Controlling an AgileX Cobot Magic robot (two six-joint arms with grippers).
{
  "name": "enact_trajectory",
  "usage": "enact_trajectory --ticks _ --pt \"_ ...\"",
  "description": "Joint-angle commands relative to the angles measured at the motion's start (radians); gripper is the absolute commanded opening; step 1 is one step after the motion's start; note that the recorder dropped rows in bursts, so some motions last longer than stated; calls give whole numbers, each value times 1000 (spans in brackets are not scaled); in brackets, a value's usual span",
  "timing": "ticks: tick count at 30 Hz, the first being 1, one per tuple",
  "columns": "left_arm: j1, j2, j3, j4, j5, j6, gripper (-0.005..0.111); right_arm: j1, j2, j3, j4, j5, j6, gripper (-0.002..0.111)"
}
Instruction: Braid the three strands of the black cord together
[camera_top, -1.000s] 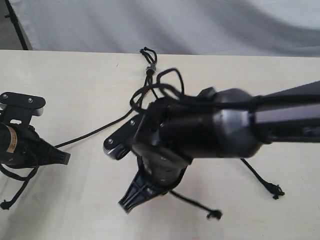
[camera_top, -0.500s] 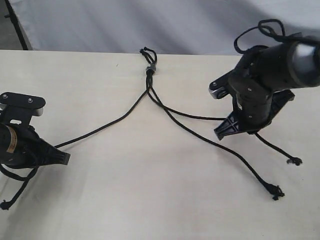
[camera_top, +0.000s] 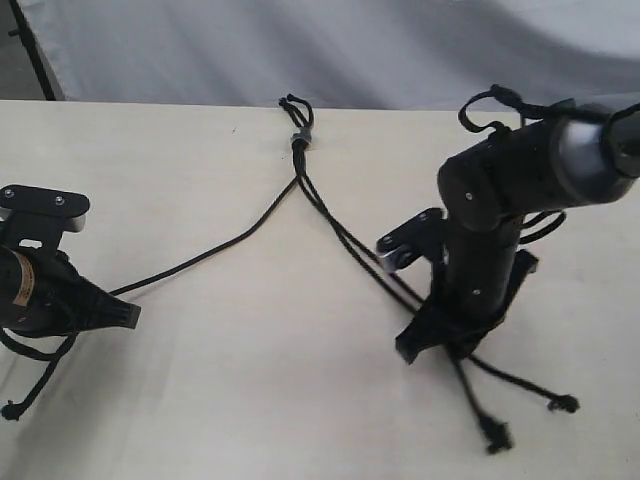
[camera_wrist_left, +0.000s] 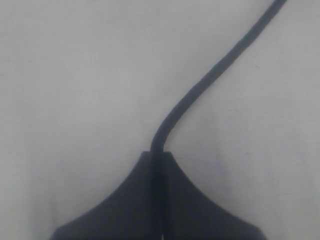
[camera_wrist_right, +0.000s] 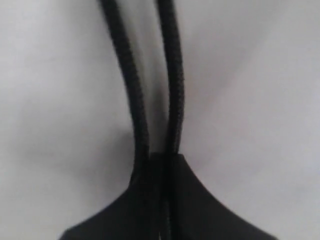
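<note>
Swung right hand (camera_top: 428, 345) from upper right down to lower centre, pinching one of two right strands (camera_top: 340, 228) (side by side, uncrossed). Kept left hand (camera_top: 125, 315) clamped on left strand (camera_top: 215, 255). No crossing made yet.

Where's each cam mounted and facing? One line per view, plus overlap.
Exterior: above the table, angled down toward the grey band; shows both arms, left gripper, right gripper.
Left wrist: on the left arm, looking past shut jaws along the left strand.
Right wrist: on the right arm, looking past shut jaws along the other two strands.
Shared: those strands also show in the exterior view.
</note>
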Motion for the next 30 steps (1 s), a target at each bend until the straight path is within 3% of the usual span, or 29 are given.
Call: enact_trajectory --ticks 1,4,8,16,23,30 --pt "3 2 8 1 5 -8 0 194 40 54 654 31 -497 0" --pt "3 2 8 1 5 -8 0 302 -7 26 713 81 -651 0" --pt "3 2 8 -3 8 -12 0 294 -109 -20 567 17 -522 0" --pt "3 3 8 -3 12 -15 0 37 -267 -31 269 -88 -272 0" --pt "3 3 8 -3 -7 -25 0 -218 -238 -26 282 -133 -247 0" --pt "3 3 8 -3 -7 -27 0 -295 -155 -26 301 -162 -237 0"
